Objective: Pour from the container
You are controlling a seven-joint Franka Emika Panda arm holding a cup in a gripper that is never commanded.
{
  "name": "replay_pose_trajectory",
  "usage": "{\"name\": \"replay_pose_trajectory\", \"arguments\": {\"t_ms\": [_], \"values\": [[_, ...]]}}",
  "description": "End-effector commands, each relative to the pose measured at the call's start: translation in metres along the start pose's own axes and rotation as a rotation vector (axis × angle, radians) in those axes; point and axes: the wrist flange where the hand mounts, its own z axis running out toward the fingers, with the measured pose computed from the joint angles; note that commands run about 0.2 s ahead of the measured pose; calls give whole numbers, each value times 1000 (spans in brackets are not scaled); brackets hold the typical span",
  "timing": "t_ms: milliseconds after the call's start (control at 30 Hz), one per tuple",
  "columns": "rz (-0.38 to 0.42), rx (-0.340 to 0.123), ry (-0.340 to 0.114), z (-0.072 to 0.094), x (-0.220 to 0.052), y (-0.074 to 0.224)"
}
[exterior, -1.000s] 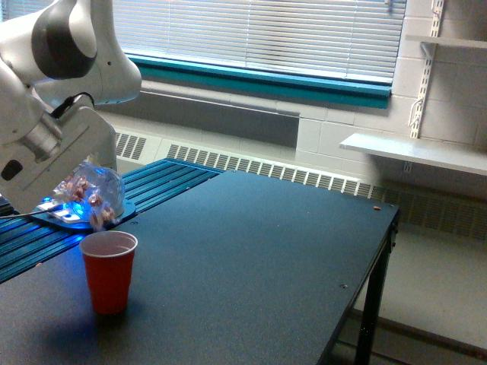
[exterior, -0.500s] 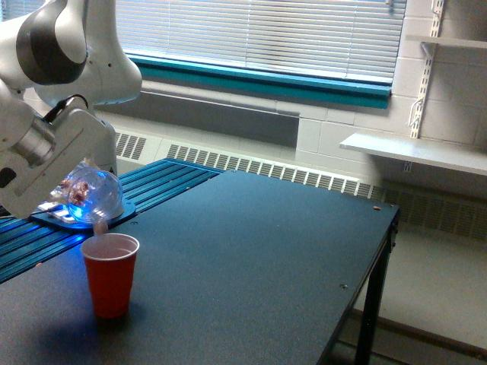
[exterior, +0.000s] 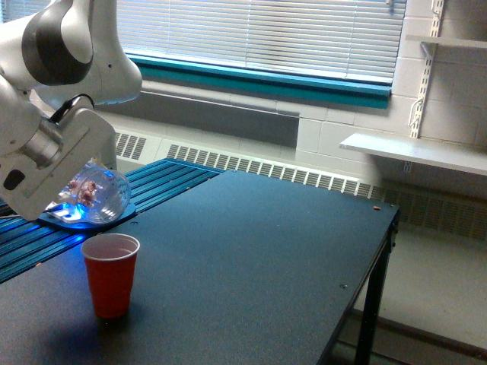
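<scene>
The container (exterior: 97, 195) is a clear cup tipped over on its side, its rim pointing down and toward the exterior view's right. Small pinkish pieces show inside it. My gripper (exterior: 76, 190) is shut on it; the white hand covers most of the fingers. A red plastic cup (exterior: 110, 274) stands upright on the dark table (exterior: 251, 258), just below and slightly to the right of the container's rim. I see nothing falling between the two.
A blue ribbed panel (exterior: 152, 186) runs along the table's left side, with a small glowing blue device (exterior: 65, 217) on it behind the container. The table's right edge drops to the floor. A window with blinds and a white wall shelf (exterior: 415, 152) lie behind.
The container has lifted a little and turned back somewhat from its steepest tilt. A second ago its rim hung close over the red cup with pieces at the lip.
</scene>
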Motion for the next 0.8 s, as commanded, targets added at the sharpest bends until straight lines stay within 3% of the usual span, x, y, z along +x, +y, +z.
{"name": "replay_pose_trajectory", "arguments": {"t_ms": [33,267,400,500,633,800], "values": [[2,17,-13,-2,4,0],[32,13,-36,6,11,2],[62,-25,-52,23,19,3],[88,-88,-62,46,27,2],[97,-140,-63,60,32,0],[116,-166,-48,61,38,-2]]}}
